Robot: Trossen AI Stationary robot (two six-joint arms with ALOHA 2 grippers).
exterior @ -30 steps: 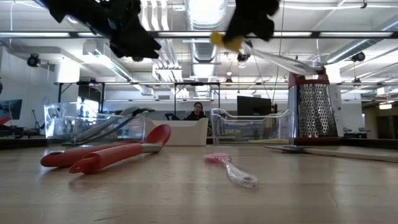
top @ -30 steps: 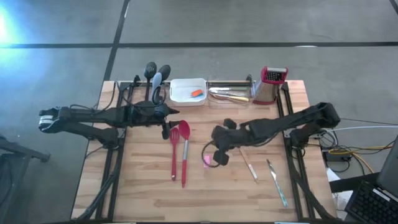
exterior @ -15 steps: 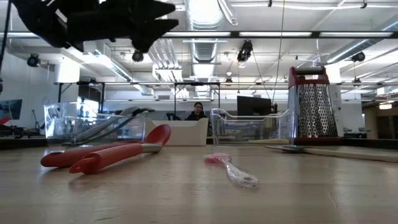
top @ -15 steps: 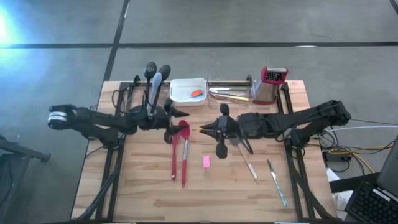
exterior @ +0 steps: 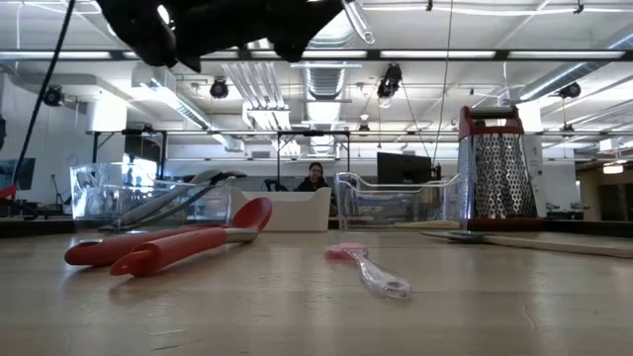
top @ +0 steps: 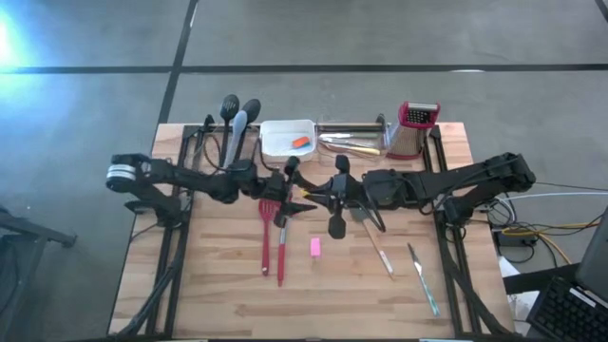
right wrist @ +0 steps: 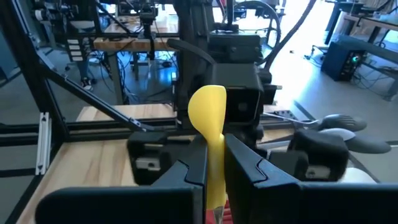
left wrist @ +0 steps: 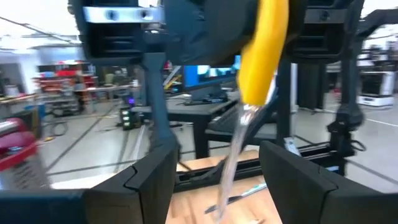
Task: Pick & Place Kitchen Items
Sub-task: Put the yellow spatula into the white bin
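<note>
Mid-table, raised: right jaws (right wrist: 214, 171) clamped on yellow-headed utensil (right wrist: 210, 124), presenting it toward left jaws (left wrist: 214, 180), spread wide and empty around it; likely a handover. Red spatulas (top: 272, 236) and pink-headed brush (top: 314, 247) lie on table (top: 218, 285) below.

We found no readable text, labels, brands, numbers or signs in any view. Nothing legible stood on the utensils, the containers or the arms, and the screens and shelving in the room behind were too blurred for us to make out any writing.
</note>
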